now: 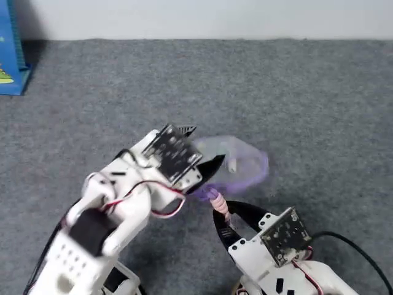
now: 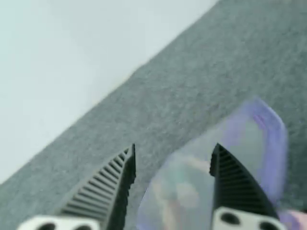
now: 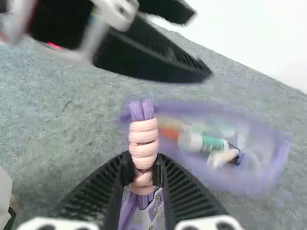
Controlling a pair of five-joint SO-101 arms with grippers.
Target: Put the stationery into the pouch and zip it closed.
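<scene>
A translucent purple pouch (image 1: 241, 165) hangs above the grey carpet with stationery inside; a white glue stick (image 3: 201, 142) and other small items show through its wall. A pink and purple braided cord (image 3: 142, 143) hangs off its near end. My right gripper (image 3: 142, 173) is shut on that cord, close in front of the pouch (image 3: 249, 163). My left gripper (image 1: 199, 149) hovers open over the pouch's left end, one black finger (image 2: 225, 177) above the pouch (image 2: 249, 139) and the other finger (image 2: 120, 177) over bare carpet. The right gripper (image 1: 222, 216) sits just below it.
Grey carpet (image 1: 295, 92) spreads below the pouch up to a white wall at the back. A blue box (image 1: 9, 49) stands at the far left edge. The two arms are close together near the pouch's cord end.
</scene>
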